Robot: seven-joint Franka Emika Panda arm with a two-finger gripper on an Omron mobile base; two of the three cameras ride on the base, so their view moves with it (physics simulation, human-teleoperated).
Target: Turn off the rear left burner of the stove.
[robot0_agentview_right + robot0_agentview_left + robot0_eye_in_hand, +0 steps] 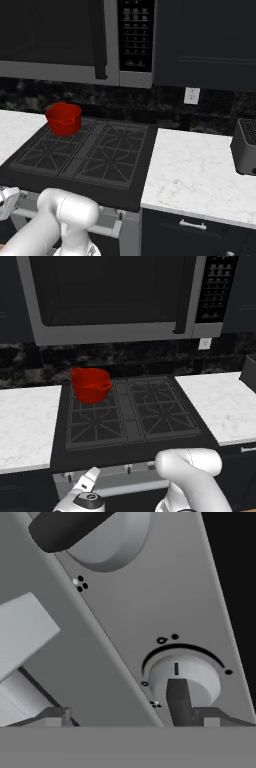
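The hand [132, 716] is held close against the stove's [132, 448] front panel, spread open astride a knob [184, 684] so it can be gripped. The rear left burner [92, 396] carries a red pot [90, 384].

A red pot [90, 384] sits on the rear left burner [92, 390], blocking it from above. The other three grates are bare. Down at the stove [125, 453] front, the bar handle [22, 634] (pale, slanted) crowds the knob [184, 681].
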